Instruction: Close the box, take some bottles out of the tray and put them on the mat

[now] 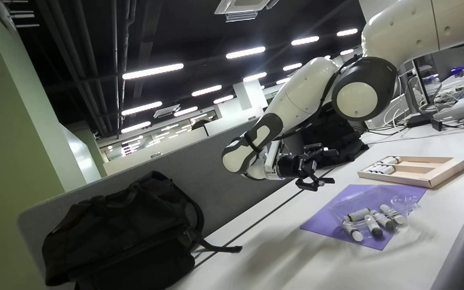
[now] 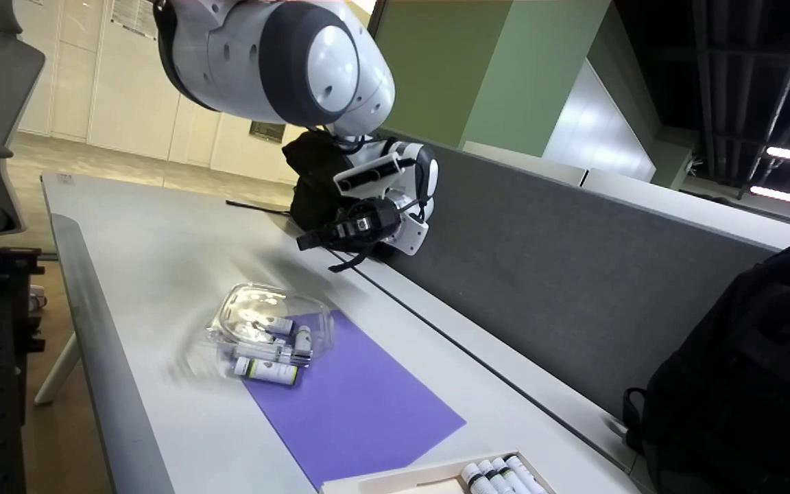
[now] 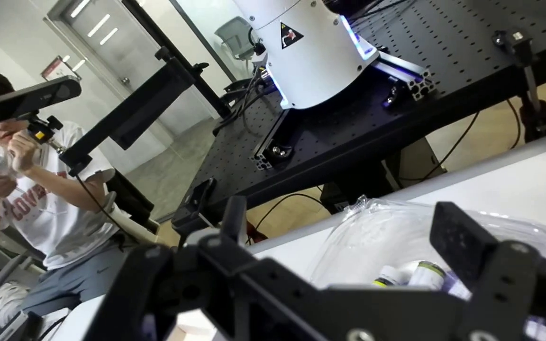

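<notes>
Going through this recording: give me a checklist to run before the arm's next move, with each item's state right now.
1. Gripper open and unloaded: ok; it stands spread, holding nothing.
2. Gripper away from the clear tray: ok; apart from it in both exterior views.
3. Tan box closed: not ok; it stands open, with whitish bottles visible inside.
4. Some tray bottles out on the mat: not ok; they show inside the tray.
5. Bare room on the mat: ok; much of it is uncovered.
6. Tray unlidded: cannot tell; the clear plastic is hard to read.
</notes>
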Tool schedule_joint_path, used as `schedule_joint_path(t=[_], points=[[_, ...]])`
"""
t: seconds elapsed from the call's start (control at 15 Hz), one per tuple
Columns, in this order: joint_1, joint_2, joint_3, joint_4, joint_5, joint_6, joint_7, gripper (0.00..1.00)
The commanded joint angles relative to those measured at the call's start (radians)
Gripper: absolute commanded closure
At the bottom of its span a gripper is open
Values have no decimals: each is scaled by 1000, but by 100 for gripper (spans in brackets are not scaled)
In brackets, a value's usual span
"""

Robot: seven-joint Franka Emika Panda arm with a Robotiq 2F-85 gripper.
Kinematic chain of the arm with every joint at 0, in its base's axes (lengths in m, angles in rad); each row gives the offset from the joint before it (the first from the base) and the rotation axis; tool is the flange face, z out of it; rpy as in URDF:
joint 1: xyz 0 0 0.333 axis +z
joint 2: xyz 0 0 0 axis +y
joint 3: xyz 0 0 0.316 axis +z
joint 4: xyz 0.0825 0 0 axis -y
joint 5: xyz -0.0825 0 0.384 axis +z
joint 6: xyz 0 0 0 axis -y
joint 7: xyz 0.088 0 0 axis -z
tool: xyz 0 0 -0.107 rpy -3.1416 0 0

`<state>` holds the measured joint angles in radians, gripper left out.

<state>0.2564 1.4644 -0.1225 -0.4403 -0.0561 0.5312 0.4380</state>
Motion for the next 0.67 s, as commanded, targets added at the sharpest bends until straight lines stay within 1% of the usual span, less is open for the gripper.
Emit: schedule_joint_path(t=[0.0, 0.07, 0.27, 0.4, 0.6], points=[[-37, 2, 24, 106, 13, 62, -10, 0], [-50, -47, 13, 53, 28, 102, -18, 0], [-136, -97, 11, 71, 30, 151, -77, 0], [-213, -128, 13, 78, 33, 182, -135, 0], [-349, -169, 20, 82, 54, 227, -220, 0]])
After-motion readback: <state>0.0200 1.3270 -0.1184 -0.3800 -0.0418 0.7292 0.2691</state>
